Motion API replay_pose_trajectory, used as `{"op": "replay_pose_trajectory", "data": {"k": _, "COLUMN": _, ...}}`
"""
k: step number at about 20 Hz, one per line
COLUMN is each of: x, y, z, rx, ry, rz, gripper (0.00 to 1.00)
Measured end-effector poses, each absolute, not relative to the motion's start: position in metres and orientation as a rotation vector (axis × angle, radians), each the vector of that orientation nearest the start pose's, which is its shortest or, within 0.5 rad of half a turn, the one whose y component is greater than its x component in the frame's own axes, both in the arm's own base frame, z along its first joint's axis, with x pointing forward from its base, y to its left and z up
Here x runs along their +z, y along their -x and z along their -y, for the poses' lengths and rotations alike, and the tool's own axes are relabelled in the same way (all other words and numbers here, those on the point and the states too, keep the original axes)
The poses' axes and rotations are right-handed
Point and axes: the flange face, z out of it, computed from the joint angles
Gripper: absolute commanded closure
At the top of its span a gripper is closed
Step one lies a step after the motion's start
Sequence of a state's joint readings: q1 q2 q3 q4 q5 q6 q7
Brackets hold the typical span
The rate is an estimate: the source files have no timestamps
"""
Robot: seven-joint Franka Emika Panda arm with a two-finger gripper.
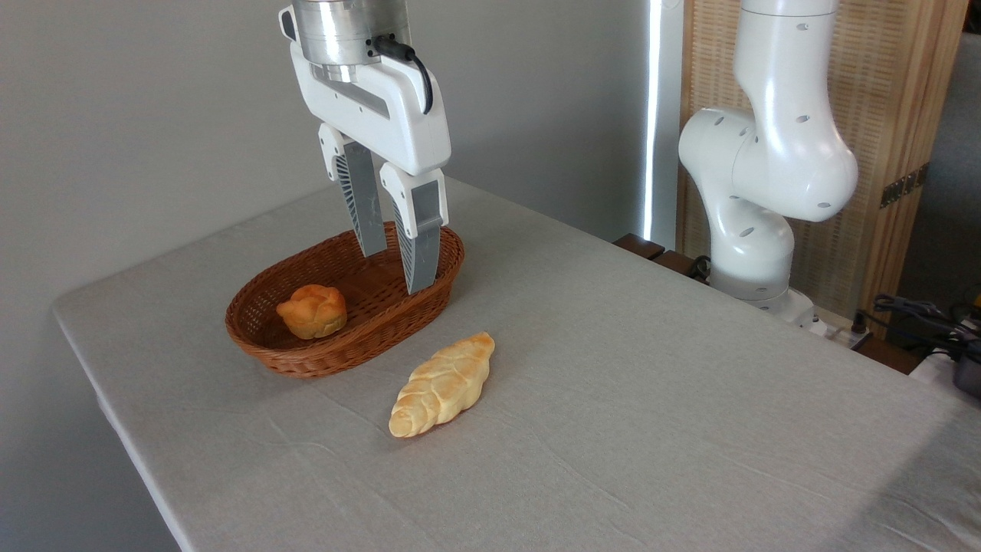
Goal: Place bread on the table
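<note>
Writing: no brand, label or lettering can be read on any surface.
Table point(651, 399): large, with rounded corners, covered in a light grey cloth with faint wrinkles; it fills most of the view beneath and around the jaws.
Room: plain grey wall behind the jaws; to their right a bright vertical strip of light, then a pale wood-framed woven screen point(889, 115); dark cables point(920, 314) lie at the far right edge.
Arm point(766, 161): glossy white, rounded segments, its base standing well to the right of the jaws, past the table's far edge.
Jaws point(396, 270): two grey ribbed fingers in white housings, parted with a clear gap between them and gripping nothing — they hang tip-down over the right end of the basket.
Basket point(345, 349): brown woven wicker, oval, shallow; its right end lies directly under the jaws.
Bread point(312, 310): small, roundish, knotted bun, deep orange-brown — it sits inside the basket, below and to the left of the jaws, apart from both fingers.
Braided loaf point(442, 385): long, pale yellow with browned ridges, tapered at both ends; it lies on the cloth just outside the basket, below the jaws and a little right of them.
</note>
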State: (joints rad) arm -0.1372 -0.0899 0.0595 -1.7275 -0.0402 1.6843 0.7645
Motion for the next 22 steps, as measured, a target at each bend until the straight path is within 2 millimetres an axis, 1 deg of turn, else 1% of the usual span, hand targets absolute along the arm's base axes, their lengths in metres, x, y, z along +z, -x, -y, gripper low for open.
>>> {"op": "replay_pose_trajectory", "data": {"k": 9, "x": 0.609, "y": -0.534, "z": 0.04, "rx": -0.094, "ry": 2.897, "rz": -1.28, "gripper": 0.0}}
{"op": "replay_pose_trajectory", "data": {"k": 15, "x": 0.609, "y": -0.534, "z": 0.043, "rx": -0.093, "ry": 2.894, "rz": -1.29, "gripper": 0.0}}
{"op": "replay_pose_trajectory", "data": {"k": 18, "x": 0.605, "y": -0.534, "z": 0.053, "rx": -0.083, "ry": 2.884, "rz": -1.316, "gripper": 0.0}}
{"op": "replay_pose_trajectory", "data": {"k": 22, "x": 0.596, "y": -0.535, "z": 0.077, "rx": -0.053, "ry": 2.86, "rz": -1.379, "gripper": 0.0}}
